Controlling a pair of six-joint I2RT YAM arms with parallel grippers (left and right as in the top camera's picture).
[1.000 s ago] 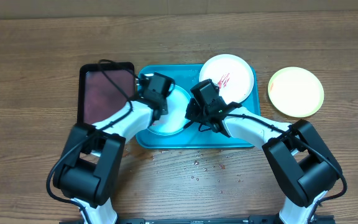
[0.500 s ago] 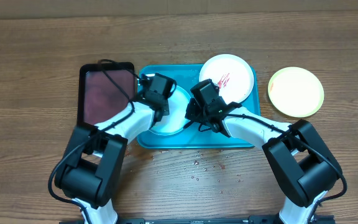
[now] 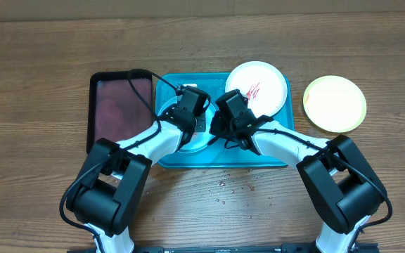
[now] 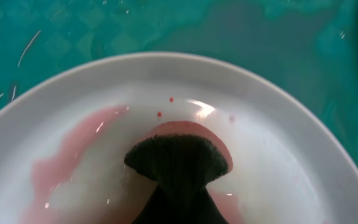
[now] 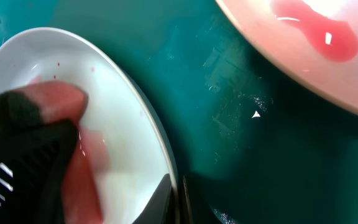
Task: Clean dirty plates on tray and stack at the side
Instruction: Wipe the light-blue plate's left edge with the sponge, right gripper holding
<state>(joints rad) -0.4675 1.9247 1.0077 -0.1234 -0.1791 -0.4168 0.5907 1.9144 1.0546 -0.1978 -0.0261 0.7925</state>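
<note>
A pale mint plate point(image 3: 201, 140) with pink smears point(image 4: 73, 155) lies in the turquoise tray point(image 3: 273, 151). My left gripper point(image 3: 188, 116) is shut on a dark sponge point(image 4: 179, 158) that presses on the middle of this plate. My right gripper point(image 3: 215, 132) is shut on the plate's right rim point(image 5: 174, 199), one finger inside and one outside. A white plate point(image 3: 257, 88) with a red smear point(image 5: 316, 31) rests on the tray's far right corner. Off the tray to the right, a yellow-green plate point(image 3: 335, 104) sits on the table.
A black-rimmed dark-red tray point(image 3: 118, 105) lies against the turquoise tray's left side, with a cable looping over it. Water drops point(image 3: 223, 186) dot the wooden table in front of the tray. Both arms reach in from the near edge.
My left gripper has slid the sponge to the right across the mint plate, uncovering more of the dark-red tray. The right gripper has kept still on the rim.
</note>
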